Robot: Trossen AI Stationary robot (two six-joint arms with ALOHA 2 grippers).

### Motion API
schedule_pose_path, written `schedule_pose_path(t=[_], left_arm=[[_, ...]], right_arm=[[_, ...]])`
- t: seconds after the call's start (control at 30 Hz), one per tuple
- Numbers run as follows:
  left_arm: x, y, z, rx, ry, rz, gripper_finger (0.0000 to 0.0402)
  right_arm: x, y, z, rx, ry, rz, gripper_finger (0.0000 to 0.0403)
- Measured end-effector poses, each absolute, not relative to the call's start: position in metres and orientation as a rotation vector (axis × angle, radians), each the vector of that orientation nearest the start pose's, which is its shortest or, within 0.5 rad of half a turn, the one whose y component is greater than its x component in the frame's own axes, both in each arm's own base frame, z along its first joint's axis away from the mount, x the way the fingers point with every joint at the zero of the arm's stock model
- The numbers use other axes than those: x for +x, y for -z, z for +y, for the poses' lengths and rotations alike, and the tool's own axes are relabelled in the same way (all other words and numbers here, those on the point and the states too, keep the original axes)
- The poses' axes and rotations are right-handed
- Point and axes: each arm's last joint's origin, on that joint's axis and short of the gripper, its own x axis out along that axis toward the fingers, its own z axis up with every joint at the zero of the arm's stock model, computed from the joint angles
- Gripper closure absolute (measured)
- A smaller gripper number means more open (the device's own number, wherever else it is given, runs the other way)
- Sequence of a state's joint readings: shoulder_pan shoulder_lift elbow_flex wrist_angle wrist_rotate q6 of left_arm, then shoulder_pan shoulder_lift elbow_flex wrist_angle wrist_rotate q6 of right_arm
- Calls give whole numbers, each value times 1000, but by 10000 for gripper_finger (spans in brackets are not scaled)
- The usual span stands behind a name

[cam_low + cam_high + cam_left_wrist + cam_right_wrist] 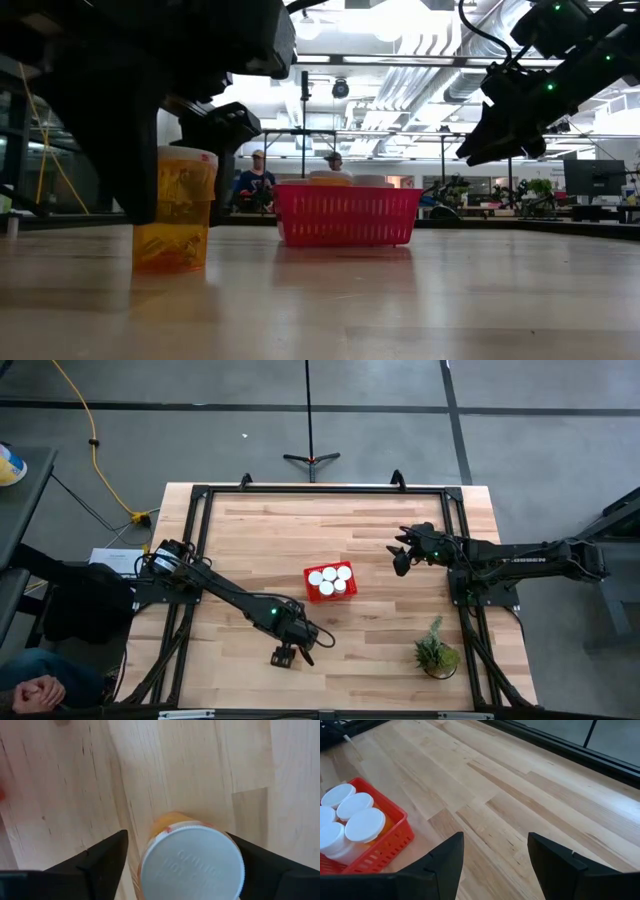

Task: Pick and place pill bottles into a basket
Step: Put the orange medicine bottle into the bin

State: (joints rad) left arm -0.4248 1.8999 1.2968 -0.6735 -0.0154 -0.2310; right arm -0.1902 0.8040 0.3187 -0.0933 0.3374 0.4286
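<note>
Basket [331, 581]: red, centre of the high view, on the table [370, 530]. 5 white caps show inside, so 5 bottles look stowed; in the right wrist view 4 caps are plain at the left edge.
Last bottle [175, 210]: upright on the wood at left of the low view; orange body, white cap. In the high view it sits under the left arm's tip, lower centre, well apart from the basket.
Left gripper [285, 655]: lower centre of the high view, straddling the bottle. Left wrist view has a finger on each side of the cap w/ wood showing in the left gap only, so released, not yet pinching.
Right gripper [402, 560]: right of centre in the high view, raised, near the basket's right side. Fingers apart, nothing btwn them; waiting.
Progress: approx 5 of 6 in, judging by caps.
Left to do: clench on bottle 6, lift, carry to basket, drop.
Other: plant [436, 651] lower right, clear of the work.
</note>
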Motion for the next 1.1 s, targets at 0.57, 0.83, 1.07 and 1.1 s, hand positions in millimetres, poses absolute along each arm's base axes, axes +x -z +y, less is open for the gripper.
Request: schedule_pose_path(t=[0.57,0.83,1.07,1.1], left_arm=[[337,-171,-152,49,187,1287,158],[342,-180,-152,38,187,1271,149],[354,-195,-134,18,149,1272,163],[355,-197,-131,14,139,1278,161]], right_arm=[[156,-180,-40,364,629,464,192],[156,-180,-40,364,629,464,192],[156,-180,-40,364,629,464,192],[156,-180,-40,364,628,464,192]])
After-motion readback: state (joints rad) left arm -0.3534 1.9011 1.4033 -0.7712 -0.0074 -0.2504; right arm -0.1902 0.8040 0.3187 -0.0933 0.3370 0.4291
